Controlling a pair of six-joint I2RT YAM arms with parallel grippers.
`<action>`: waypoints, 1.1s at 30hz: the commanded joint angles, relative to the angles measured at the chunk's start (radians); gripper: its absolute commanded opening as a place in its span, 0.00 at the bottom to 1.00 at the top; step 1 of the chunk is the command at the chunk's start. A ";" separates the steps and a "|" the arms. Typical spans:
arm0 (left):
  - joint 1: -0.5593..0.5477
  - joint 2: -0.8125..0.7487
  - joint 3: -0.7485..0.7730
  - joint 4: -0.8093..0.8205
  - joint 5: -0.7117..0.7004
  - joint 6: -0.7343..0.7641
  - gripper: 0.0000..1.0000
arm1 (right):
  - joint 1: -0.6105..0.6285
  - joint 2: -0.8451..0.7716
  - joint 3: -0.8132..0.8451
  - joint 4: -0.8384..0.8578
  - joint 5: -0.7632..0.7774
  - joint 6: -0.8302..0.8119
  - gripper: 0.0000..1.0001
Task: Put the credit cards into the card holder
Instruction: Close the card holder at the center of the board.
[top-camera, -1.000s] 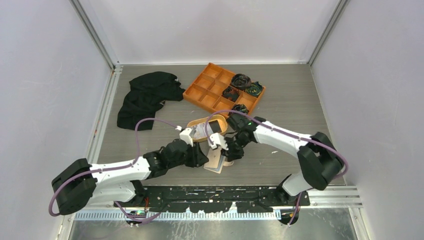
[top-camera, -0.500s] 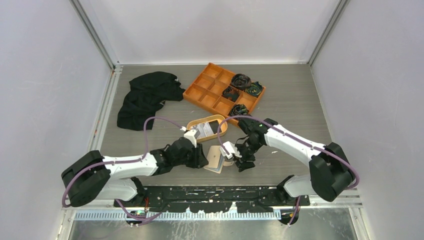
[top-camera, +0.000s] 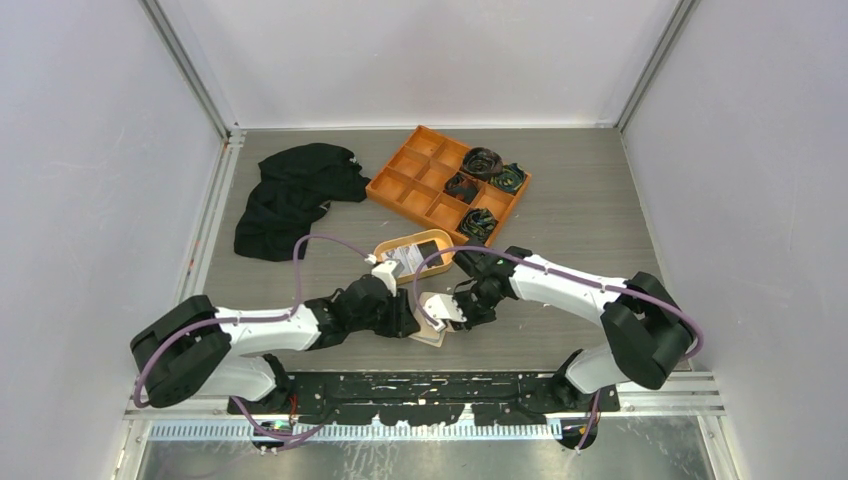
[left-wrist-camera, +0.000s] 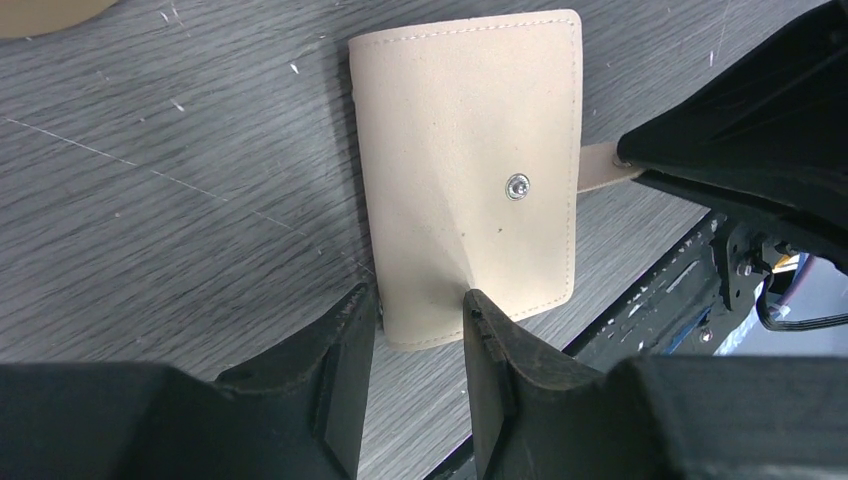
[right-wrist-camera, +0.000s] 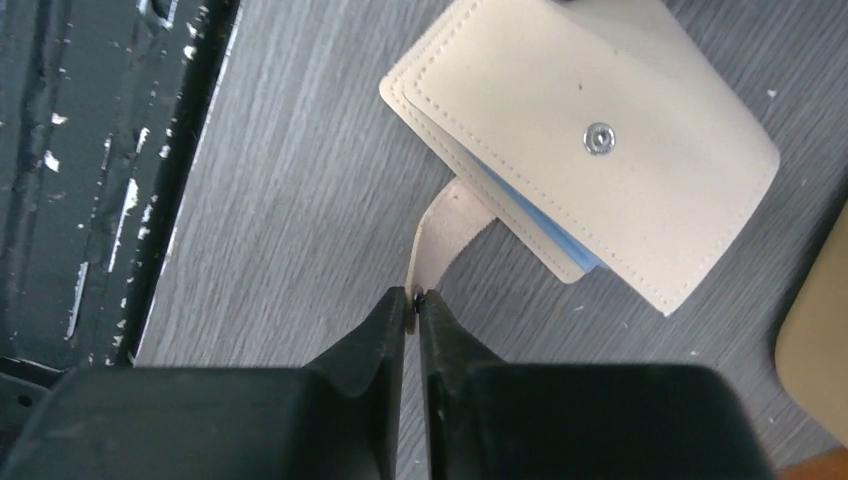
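The left arm (top-camera: 260, 330) stretches low toward centre, left pincer (left-wrist-camera: 418, 305) apart astride an edge of the closed beige card holder (left-wrist-camera: 470, 170) at lower centre. The right arm (top-camera: 560, 285) bends inward, right pincer (right-wrist-camera: 414, 297) clamped on the holder's snap tab (right-wrist-camera: 450, 225). Grey wood-grain surface (top-camera: 580, 200), pale walls (top-camera: 100, 150) around.

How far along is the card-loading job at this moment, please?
Done: a light blue card shows inside the folded card holder. In hand: right end effector pinches its snap tab; left end effector straddles its edge. Left: cards in the oval dish.
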 joint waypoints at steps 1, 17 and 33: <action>0.002 0.009 0.020 0.079 0.034 -0.012 0.39 | 0.006 -0.035 0.021 0.032 0.102 -0.004 0.12; -0.010 0.343 0.101 0.398 0.101 -0.139 0.35 | -0.196 -0.285 -0.036 0.300 0.288 0.246 0.55; -0.102 0.210 0.060 0.319 -0.158 -0.072 0.36 | -0.398 -0.001 0.210 -0.025 0.019 1.133 0.58</action>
